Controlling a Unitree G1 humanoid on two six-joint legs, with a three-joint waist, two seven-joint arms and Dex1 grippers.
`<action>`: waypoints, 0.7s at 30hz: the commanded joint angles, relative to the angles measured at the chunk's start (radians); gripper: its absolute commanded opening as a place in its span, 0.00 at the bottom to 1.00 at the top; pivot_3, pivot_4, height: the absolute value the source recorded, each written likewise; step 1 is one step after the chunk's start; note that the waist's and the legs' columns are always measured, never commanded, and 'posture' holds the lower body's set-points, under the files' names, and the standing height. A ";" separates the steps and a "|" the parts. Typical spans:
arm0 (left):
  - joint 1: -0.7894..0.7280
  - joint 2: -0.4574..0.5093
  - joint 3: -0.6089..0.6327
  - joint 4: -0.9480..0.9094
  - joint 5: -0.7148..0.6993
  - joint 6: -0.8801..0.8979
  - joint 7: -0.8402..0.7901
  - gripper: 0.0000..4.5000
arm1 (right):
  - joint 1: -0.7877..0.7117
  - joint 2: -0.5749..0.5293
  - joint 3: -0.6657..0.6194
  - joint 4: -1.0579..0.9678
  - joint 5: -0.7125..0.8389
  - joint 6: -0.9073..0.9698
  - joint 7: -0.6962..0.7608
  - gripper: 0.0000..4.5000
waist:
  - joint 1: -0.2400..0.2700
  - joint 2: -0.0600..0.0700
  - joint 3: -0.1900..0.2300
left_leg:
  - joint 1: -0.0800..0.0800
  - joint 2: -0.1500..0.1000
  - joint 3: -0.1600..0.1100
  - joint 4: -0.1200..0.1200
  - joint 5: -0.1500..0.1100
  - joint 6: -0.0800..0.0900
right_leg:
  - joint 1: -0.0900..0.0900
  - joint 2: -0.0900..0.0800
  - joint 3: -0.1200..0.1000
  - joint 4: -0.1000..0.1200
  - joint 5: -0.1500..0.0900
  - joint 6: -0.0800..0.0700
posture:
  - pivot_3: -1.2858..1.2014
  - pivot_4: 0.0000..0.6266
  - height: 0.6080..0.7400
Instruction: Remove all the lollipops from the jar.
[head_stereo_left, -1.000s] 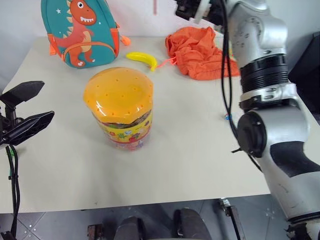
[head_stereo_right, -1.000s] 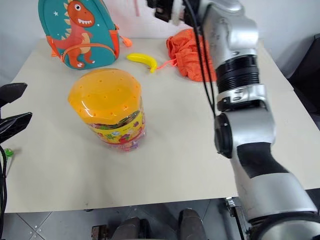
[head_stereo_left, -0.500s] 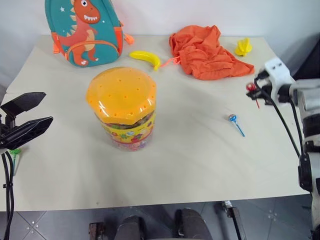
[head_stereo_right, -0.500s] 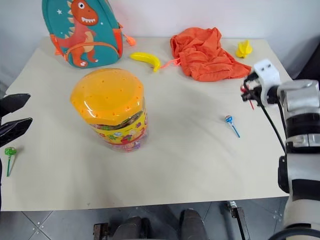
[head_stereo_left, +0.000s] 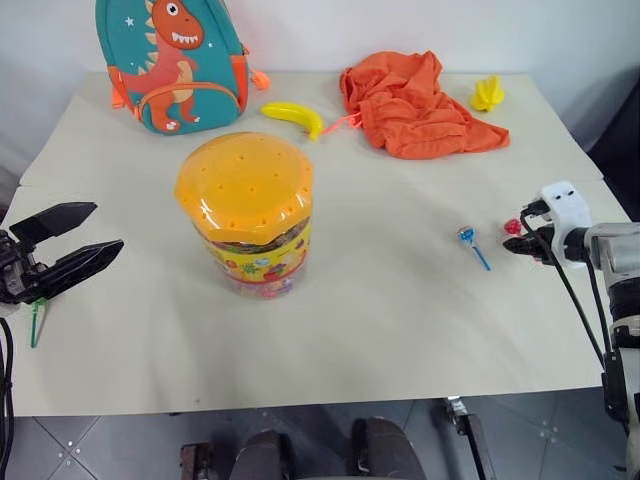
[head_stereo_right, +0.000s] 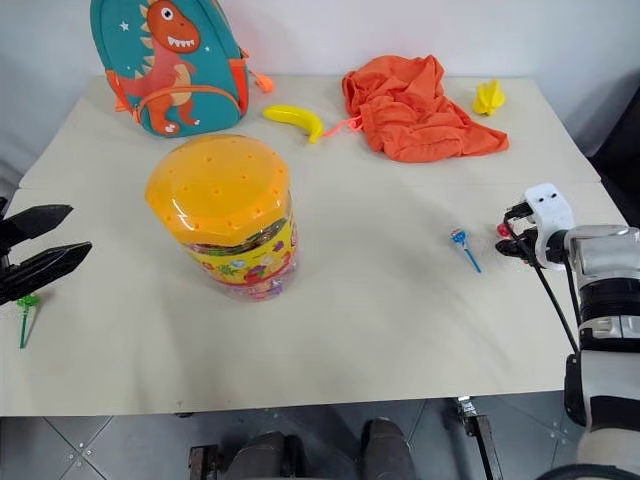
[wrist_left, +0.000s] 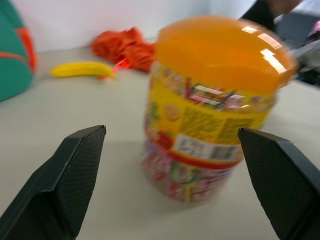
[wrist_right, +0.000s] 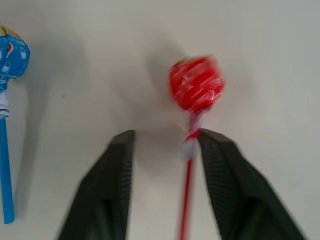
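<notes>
I hold my right gripper low by the table's right edge, fingers apart around the red lollipop's stick to drop it beside the blue lollipop, while my left gripper waits fingers apart near the jar.

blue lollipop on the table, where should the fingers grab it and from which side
Probably the thin stick just below the head. The blue lollipop lies flat on the table, apart from the red lollipop, so come straight down from above with the fingers set across the stick. The round wrapped head looks more likely to slip or roll.
</notes>
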 joint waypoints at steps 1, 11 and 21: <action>0.027 -0.012 0.025 -0.036 0.018 -0.036 0.006 1.00 | 0.045 -0.042 -0.063 -0.127 0.053 0.022 0.036 0.76 | 0.004 0.000 0.000 | 0.000 0.000 0.000 0.000 0.000 0.000 | 0.000 0.000 0.000 0.000 0.000 0.000 | 0.52 0.24 1.00; 0.073 -0.049 0.075 -0.057 0.003 -0.056 0.013 1.00 | 0.323 0.022 -0.223 -0.756 0.423 -0.013 0.300 0.99 | 0.029 0.000 0.000 | 0.000 0.001 0.000 0.003 0.000 0.000 | 0.000 0.000 0.000 0.000 0.000 0.000 | 0.52 0.24 1.00; 0.226 -0.091 0.145 -0.063 0.027 -0.062 0.045 1.00 | 0.451 0.097 -0.070 -0.789 0.401 -0.235 0.392 0.99 | 0.044 -0.001 0.000 | 0.000 0.000 0.002 0.008 -0.001 0.002 | 0.008 0.000 -0.001 -0.009 0.000 0.000 | 0.52 0.24 1.00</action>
